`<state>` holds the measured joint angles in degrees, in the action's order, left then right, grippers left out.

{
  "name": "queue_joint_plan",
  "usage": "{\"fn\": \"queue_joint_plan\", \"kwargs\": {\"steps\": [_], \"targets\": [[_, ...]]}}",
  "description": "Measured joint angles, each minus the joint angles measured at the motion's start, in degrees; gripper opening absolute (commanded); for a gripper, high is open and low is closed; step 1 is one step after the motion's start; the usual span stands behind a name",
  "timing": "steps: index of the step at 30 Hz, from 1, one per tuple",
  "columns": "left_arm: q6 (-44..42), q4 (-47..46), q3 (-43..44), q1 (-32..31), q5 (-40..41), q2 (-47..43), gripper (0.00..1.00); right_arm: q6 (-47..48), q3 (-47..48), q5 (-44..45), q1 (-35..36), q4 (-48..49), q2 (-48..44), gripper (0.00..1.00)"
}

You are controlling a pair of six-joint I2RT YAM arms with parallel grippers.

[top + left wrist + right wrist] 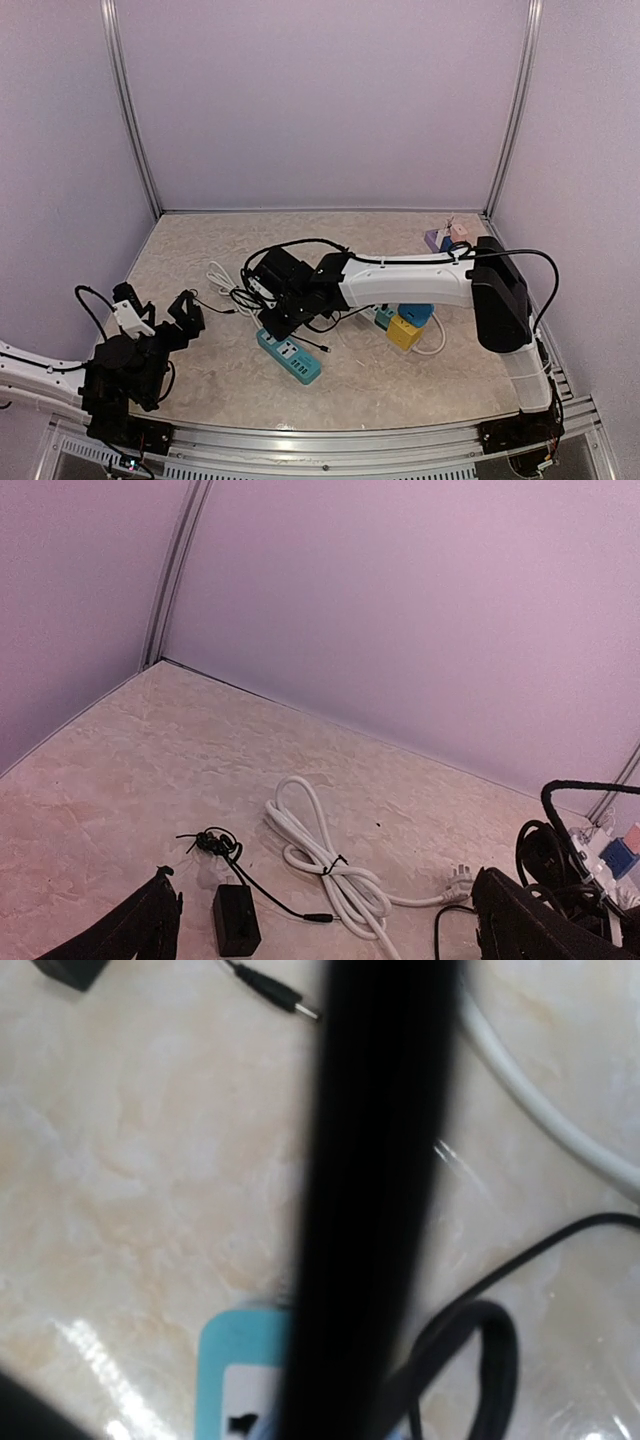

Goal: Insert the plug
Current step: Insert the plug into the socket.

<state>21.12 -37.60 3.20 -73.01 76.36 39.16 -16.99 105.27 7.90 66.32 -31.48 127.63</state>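
Observation:
A teal power strip [290, 357] lies on the table near the middle front; its end with a socket shows at the bottom of the right wrist view [235, 1370]. My right gripper [272, 305] hangs just above the strip's far end, shut on a black plug [370, 1210]; a black cable close to the camera fills the middle of the wrist view as a blurred dark bar. The plug's black cable [500, 1350] loops beside it. My left gripper [165, 315] is open and empty at the front left, its fingers [140, 930] spread wide.
A coiled white cable [335, 870] with a white plug [458, 883] lies left of the strip, beside a small black adapter [236, 918] with a thin wire. A yellow cube socket [404, 331] and a blue one [416, 314] sit under the right arm. Small adapters [445, 237] stand at the back right.

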Motion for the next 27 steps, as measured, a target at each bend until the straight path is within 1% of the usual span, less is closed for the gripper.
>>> {"fn": "queue_joint_plan", "kwargs": {"steps": [7, 15, 19, 22, 27], "targets": [[0.42, 0.44, 0.00, 1.07, -0.94, 2.38, 0.99, -0.20, 0.13, 0.48, 0.00, -0.94, 0.15, 0.00], [-0.35, 0.39, 0.00, 3.93, -3.76, 5.11, 0.99, -2.21, -3.26, 1.18, 0.00, 5.81, 0.55, 0.00], [-0.09, 1.05, 0.00, 8.00, -7.76, 5.05, 0.99, -3.30, -3.43, 3.06, 0.26, 8.98, 1.77, 0.00], [1.81, 4.07, 0.00, 12.52, -11.91, 5.07, 0.99, -3.98, -3.78, 4.63, 0.37, 9.86, 1.92, 0.00], [3.26, 7.67, 0.02, 18.14, -17.73, 6.47, 0.99, -5.11, -1.97, 5.42, 0.50, 7.67, 3.06, 0.00]]}}
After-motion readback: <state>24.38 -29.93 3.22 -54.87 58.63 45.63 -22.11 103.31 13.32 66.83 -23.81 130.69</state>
